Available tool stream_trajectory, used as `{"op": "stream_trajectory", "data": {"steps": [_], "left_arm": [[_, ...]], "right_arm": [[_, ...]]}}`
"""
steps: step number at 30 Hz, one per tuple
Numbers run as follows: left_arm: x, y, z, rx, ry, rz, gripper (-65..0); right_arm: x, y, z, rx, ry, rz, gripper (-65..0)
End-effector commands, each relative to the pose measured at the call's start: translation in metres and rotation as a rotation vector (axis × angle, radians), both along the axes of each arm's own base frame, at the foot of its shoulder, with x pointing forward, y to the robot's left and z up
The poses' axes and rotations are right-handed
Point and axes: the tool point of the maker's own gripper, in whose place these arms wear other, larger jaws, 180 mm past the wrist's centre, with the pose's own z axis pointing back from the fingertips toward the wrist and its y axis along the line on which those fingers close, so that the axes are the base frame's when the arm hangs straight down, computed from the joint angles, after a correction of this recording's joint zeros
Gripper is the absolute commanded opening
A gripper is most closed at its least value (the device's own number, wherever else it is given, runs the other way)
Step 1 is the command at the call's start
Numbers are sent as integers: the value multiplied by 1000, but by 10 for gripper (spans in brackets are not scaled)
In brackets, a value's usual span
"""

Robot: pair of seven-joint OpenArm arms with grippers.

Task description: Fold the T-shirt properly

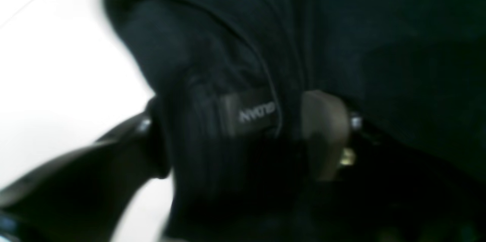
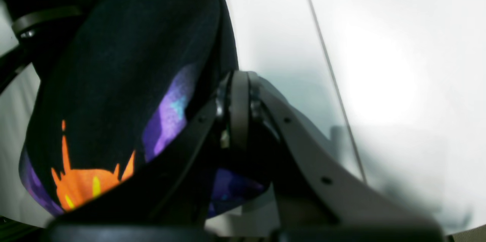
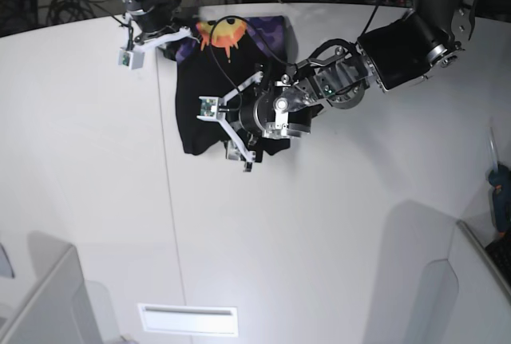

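Observation:
The black T-shirt (image 3: pixel 200 112) lies folded on the white table (image 3: pixel 335 224), its orange sun print on purple (image 3: pixel 223 33) turned up at the far edge. My right gripper (image 3: pixel 164 38) is at the shirt's far left corner. In the right wrist view it (image 2: pixel 235 116) is shut on the T-shirt (image 2: pixel 114 63), printed cloth draping beside it. My left gripper (image 3: pixel 231 132) is at the shirt's near edge. In the left wrist view its fingers (image 1: pixel 326 132) stand wide apart, with the collar and its label (image 1: pixel 258 114) between them.
A seam line (image 3: pixel 169 216) runs down the table. A white slotted plate (image 3: pixel 188 320) sits at the near edge, with grey dividers at the near left (image 3: pixel 48 304) and near right (image 3: pixel 447 296). Cables lie behind the table's far edge.

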Motion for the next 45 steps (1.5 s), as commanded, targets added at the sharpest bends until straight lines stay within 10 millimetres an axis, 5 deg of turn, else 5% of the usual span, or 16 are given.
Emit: {"op": "stream_trajectory", "data": {"steps": [1,6,12,14,17,19,20,26,29,38,45], "left_arm": [[8,-5,12,-23,-26,-5,-92],[37,-1,45,-132,-63,108,-72],[63,14,116,-344,-170,254,-84],[60,19,129,-413,-161,289,-166],[51,29,140,-509,-86,356,-416],[48,49,135,-522,-27,436,-620],[46,56,133,-532,-3,466,-650],[23,112,97,-507,78,619,-650],[-12,117,84,-573,115,547,-650],[-107,121,55,-665,217,491,-650],[-158,148,36,-610,255,599,-650]], "right_arm": [[-12,2,-6,0,51,14,-650],[-11,2,-6,0,50,14,-650],[-13,2,-6,0,54,14,-650],[-14,1,-6,-2,56,11,-650],[-13,-2,-5,-6,52,6,-650],[-13,-3,-5,-9,48,4,-650],[-11,-9,-4,-20,37,-11,-650],[-10,-61,8,-131,-28,-94,-650],[-14,-82,18,-198,-69,-85,-650],[-28,-96,48,-275,-109,-2,-650],[-80,-103,56,-323,-1,135,-650]]}}
